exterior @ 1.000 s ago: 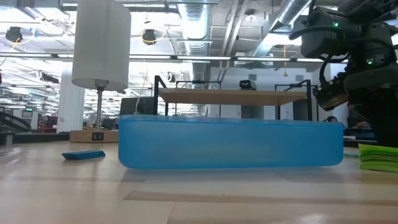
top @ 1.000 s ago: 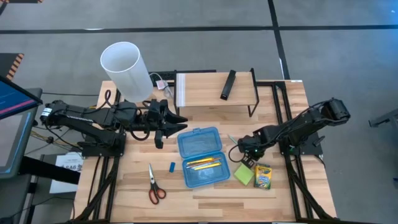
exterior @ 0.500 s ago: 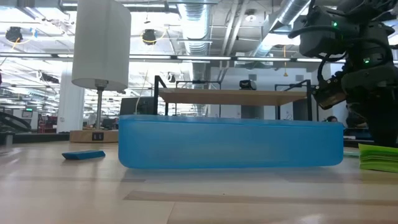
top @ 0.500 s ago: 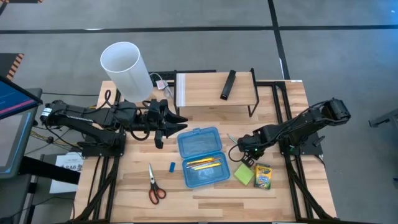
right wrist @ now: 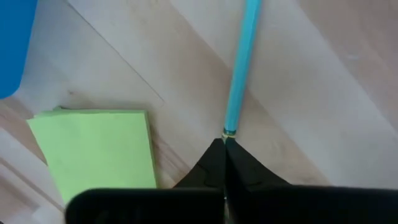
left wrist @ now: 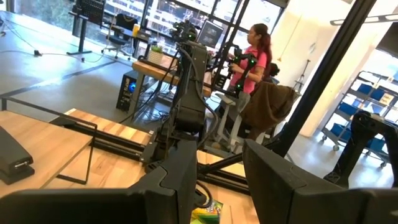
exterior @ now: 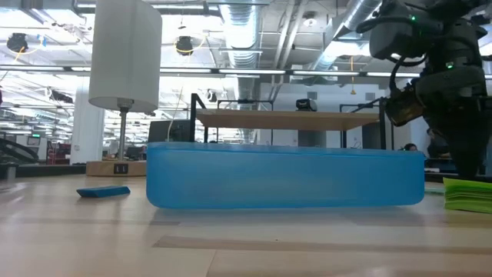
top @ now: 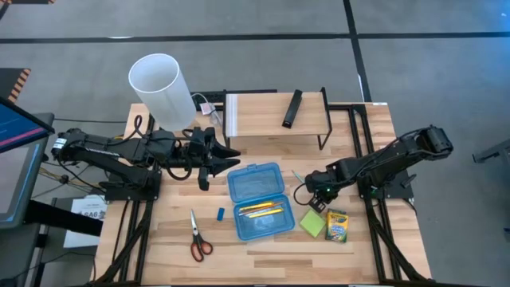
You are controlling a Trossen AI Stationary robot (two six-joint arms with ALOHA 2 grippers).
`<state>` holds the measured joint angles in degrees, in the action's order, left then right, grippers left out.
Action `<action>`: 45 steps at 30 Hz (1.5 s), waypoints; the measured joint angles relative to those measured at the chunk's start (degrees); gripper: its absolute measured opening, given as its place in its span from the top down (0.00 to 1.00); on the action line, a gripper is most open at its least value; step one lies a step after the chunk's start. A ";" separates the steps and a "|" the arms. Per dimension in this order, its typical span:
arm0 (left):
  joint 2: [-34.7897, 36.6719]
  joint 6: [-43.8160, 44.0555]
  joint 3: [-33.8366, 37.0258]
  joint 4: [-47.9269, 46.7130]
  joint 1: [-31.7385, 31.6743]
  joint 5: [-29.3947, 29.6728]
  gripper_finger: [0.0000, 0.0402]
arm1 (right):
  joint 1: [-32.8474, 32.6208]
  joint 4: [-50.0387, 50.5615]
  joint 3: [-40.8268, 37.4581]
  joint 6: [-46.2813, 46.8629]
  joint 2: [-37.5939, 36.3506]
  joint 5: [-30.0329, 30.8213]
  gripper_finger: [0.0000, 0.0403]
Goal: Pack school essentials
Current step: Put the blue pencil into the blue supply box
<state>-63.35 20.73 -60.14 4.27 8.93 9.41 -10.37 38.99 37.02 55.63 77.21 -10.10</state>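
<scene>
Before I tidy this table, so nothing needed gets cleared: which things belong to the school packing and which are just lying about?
Belongs to the job:
blue case with pencils inside
pen, gripped by the right gripper
scissors
eraser
sticky notes
crayon box

Just lying about:
white cylinder
black bar on the wooden shelf
</scene>
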 joint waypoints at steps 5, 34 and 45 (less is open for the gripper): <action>0.00 0.01 0.00 0.00 0.00 0.00 0.71 | -0.45 -0.11 0.11 -1.69 1.05 2.75 0.76; 0.01 2.40 0.00 0.38 -0.04 1.10 0.71 | -3.35 -4.09 0.65 -0.41 10.33 3.47 0.98; 0.00 2.40 0.00 0.37 -0.02 1.11 0.71 | -3.00 -3.34 -0.18 2.45 5.67 4.72 0.99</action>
<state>-63.35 23.14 -60.14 4.64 8.91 10.52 -13.37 35.64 36.84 58.08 82.88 -5.38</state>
